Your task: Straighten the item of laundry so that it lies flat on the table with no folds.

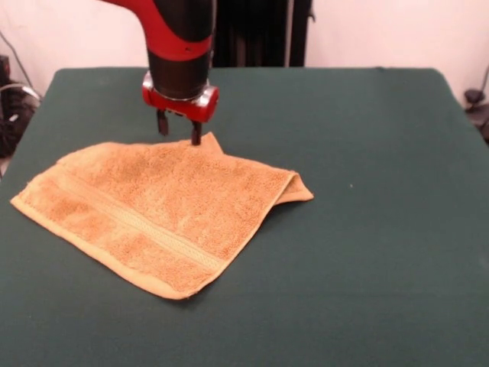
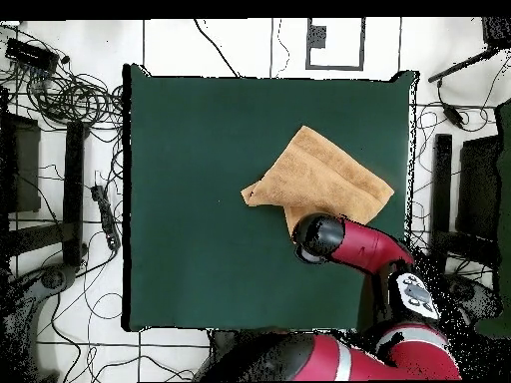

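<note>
The item of laundry [image 1: 160, 206] is an orange-tan towel lying on the left half of the green table [image 1: 367, 229]. It is folded over on itself: at its right end an under layer [image 1: 300, 193] sticks out from beneath the top layer. A woven band runs across the near part. My gripper [image 1: 179, 130] hangs at the towel's far edge, open, with only the right fingertip in the picture just above or touching the cloth next to a raised corner [image 1: 210, 140]. In the overhead view the towel [image 2: 324, 172] shows, and the arm [image 2: 344, 244] covers its nearest part and the gripper.
Cables and equipment [image 2: 60, 90] lie on the floor around the table [image 2: 200, 199]. A dark stand [image 1: 260, 30] rises behind the table's far edge.
</note>
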